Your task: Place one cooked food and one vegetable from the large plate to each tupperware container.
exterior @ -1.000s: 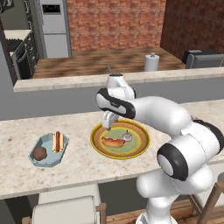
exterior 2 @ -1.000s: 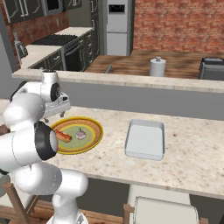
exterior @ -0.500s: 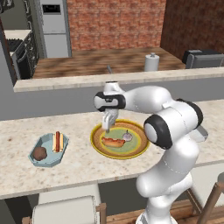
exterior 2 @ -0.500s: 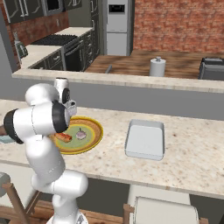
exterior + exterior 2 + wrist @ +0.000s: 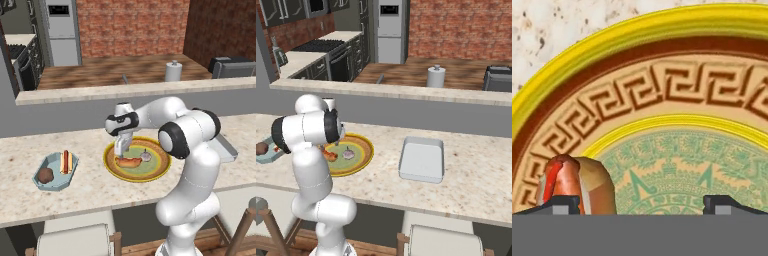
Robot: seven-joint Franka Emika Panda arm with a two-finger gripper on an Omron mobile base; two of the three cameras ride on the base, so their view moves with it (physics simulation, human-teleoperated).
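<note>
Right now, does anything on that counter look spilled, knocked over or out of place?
Nothing stands out. The large plate holds a hot dog and a pale bulb; the blue octagonal container holds a hot dog and a brown lump. The grey-white container sits flat.

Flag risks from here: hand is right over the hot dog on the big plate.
1. In the hand view the hot dog sits by one fingertip, not centred, so closing may push it.
2. The pale bulb lies close beside the hot dog on the large plate and could get nudged.
</note>
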